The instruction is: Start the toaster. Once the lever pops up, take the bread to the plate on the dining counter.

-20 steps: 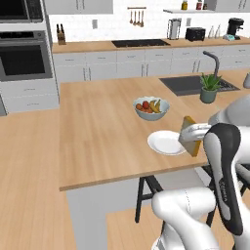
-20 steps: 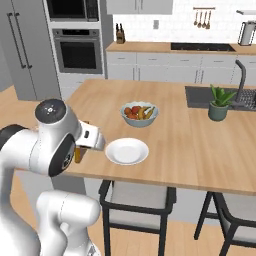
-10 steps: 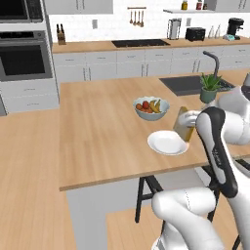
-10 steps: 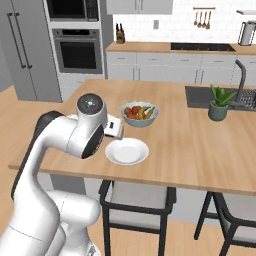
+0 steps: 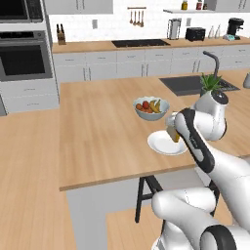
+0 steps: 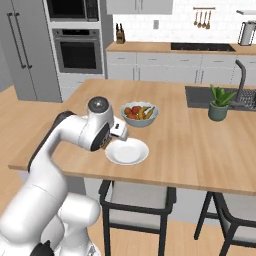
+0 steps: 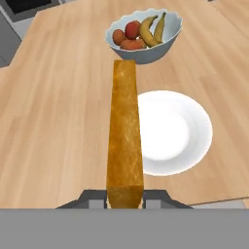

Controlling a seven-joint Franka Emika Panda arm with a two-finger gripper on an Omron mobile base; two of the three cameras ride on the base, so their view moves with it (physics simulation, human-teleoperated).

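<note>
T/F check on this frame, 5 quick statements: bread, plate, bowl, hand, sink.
1. The hand is shut on the bread. True.
2. The bread already lies flat on the plate. False: it is still held edge-on in the hand, above the dining counter by the plate's rim.
3. The fruit bowl stands on the wall counter by the cooktop. False: it stands on the dining counter, just beyond the plate.
4. The plate has nothing lying on it. True.
5. A potted plant stands beside the dark inset sink. True.
</note>
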